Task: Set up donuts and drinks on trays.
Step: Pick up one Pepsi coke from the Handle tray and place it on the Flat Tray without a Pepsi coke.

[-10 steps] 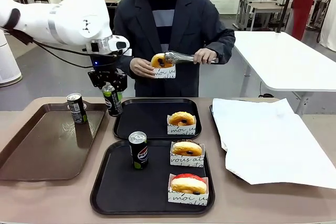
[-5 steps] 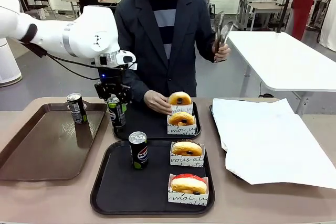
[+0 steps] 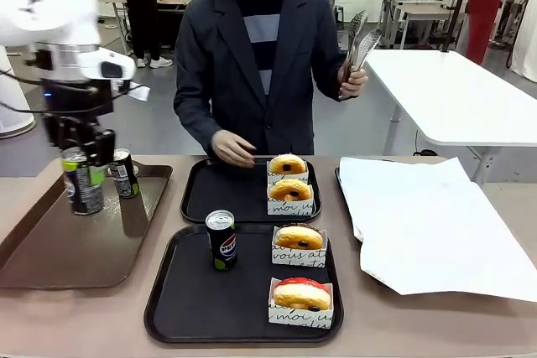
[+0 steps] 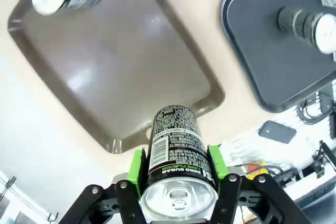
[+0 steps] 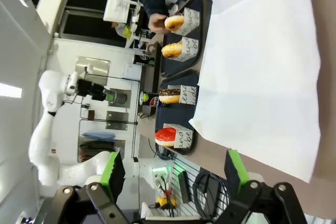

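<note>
At far left, the robot's left gripper (image 3: 82, 150) pinches a black soda can with green markings (image 3: 82, 180) by its upper body, holding it upright above the brown tray (image 3: 50, 249); the left wrist view shows the green pads (image 4: 137, 164) pressed on either side of the can. A second can (image 3: 123, 173) stands on the brown tray's far end, just beside the held one.

Toward the middle, two black trays sit one behind the other on the table (image 3: 495, 324). The near tray (image 3: 180, 308) carries a Pepsi can (image 3: 221, 239) at its far left, a chocolate-glazed donut (image 3: 299, 236) and a red-glazed donut (image 3: 301, 293), each in a white paper sleeve with black script. The far tray (image 3: 218, 194) holds two more sleeved donuts, one (image 3: 288, 163) behind the other (image 3: 290, 189), at its right end; the person's hand (image 3: 232, 148) hovers at the tray's far edge.

To the right, the person's other hand (image 3: 351, 81) holds metal tongs (image 3: 359, 39) raised upright, and a white paper sheet (image 3: 428, 224) covers the table's right side. The right gripper (image 5: 173, 174) has its jaws spread wide, holding nothing.
</note>
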You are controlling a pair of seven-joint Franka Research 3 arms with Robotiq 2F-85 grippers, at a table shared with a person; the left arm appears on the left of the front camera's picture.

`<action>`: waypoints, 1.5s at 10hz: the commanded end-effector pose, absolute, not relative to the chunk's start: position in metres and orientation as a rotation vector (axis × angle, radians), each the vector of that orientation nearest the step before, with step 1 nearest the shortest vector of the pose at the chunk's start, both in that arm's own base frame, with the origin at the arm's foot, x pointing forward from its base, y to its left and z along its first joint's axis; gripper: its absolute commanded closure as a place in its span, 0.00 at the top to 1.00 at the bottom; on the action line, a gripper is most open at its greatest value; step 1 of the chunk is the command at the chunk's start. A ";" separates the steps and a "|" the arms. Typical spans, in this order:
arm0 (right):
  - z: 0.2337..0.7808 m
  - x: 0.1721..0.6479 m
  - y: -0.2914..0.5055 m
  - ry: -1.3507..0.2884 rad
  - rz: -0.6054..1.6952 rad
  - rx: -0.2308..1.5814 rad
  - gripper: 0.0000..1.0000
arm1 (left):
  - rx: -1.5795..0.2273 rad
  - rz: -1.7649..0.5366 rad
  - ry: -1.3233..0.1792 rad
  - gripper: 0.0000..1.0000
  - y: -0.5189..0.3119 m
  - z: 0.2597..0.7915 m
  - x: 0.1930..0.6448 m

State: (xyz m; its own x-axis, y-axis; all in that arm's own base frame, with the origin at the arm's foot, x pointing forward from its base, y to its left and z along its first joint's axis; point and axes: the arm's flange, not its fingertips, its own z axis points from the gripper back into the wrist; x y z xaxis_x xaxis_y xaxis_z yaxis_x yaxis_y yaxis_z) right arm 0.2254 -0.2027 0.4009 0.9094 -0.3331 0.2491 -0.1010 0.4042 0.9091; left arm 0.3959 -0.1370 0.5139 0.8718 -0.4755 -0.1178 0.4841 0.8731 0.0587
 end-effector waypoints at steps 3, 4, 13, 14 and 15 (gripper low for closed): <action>0.400 0.227 -0.203 -0.453 -0.141 1.169 1.00 | 0.016 -0.535 -0.032 0.58 -0.148 0.505 0.417; 0.400 0.227 -0.203 -0.453 -0.141 1.169 1.00 | 0.036 -0.522 -0.087 0.58 -0.173 0.505 0.431; 0.400 0.227 -0.203 -0.453 -0.141 1.169 1.00 | -0.060 -0.464 -0.073 0.58 -0.265 0.417 0.572; 0.400 0.227 -0.203 -0.453 -0.141 1.169 1.00 | -0.045 -0.468 -0.075 0.58 -0.265 0.406 0.573; 0.400 0.227 -0.203 -0.453 -0.141 1.169 1.00 | -0.039 -0.483 -0.068 0.58 -0.265 0.397 0.574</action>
